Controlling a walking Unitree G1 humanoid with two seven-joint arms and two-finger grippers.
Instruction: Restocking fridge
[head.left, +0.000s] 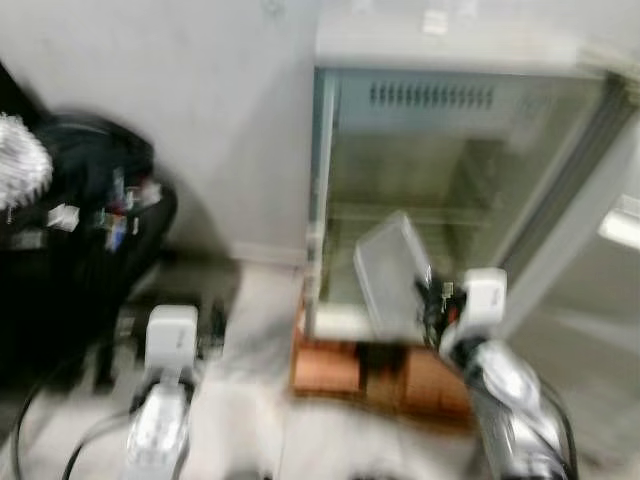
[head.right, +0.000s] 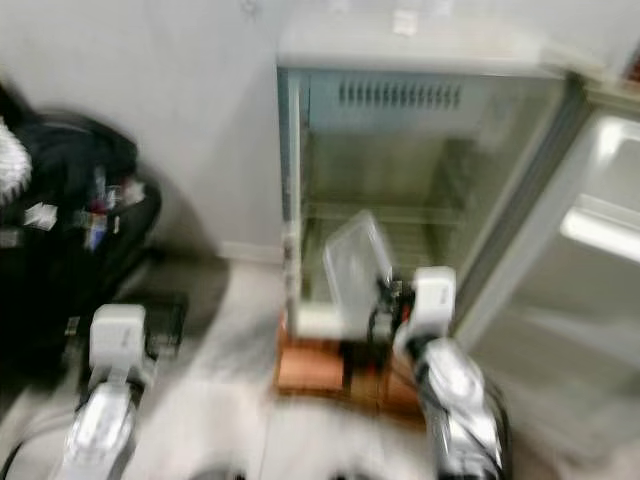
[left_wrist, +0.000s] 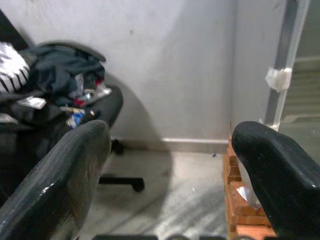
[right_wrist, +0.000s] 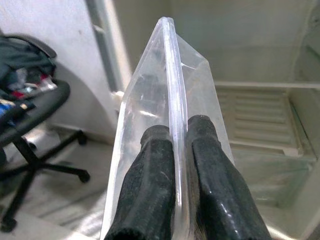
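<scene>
A small fridge (head.left: 330, 180) stands open ahead, its door (head.left: 590, 260) swung out to the right and its wire shelf (right_wrist: 255, 117) bare. My right gripper (right_wrist: 177, 132) is shut on the rim of a clear plastic container (right_wrist: 167, 85), held tilted in front of the fridge's lower opening (head.left: 390, 270). My left gripper (left_wrist: 170, 145) hangs open, at the left well above the floor, with nothing between its fingers (left_wrist: 75, 165). The eye views are blurred.
A black office chair (head.left: 90, 220) heaped with clothes and small items stands at the left against the grey wall (head.left: 230, 120). The fridge rests on red bricks (head.left: 330, 368). A strip of bare floor (head.left: 250, 400) lies between chair and fridge.
</scene>
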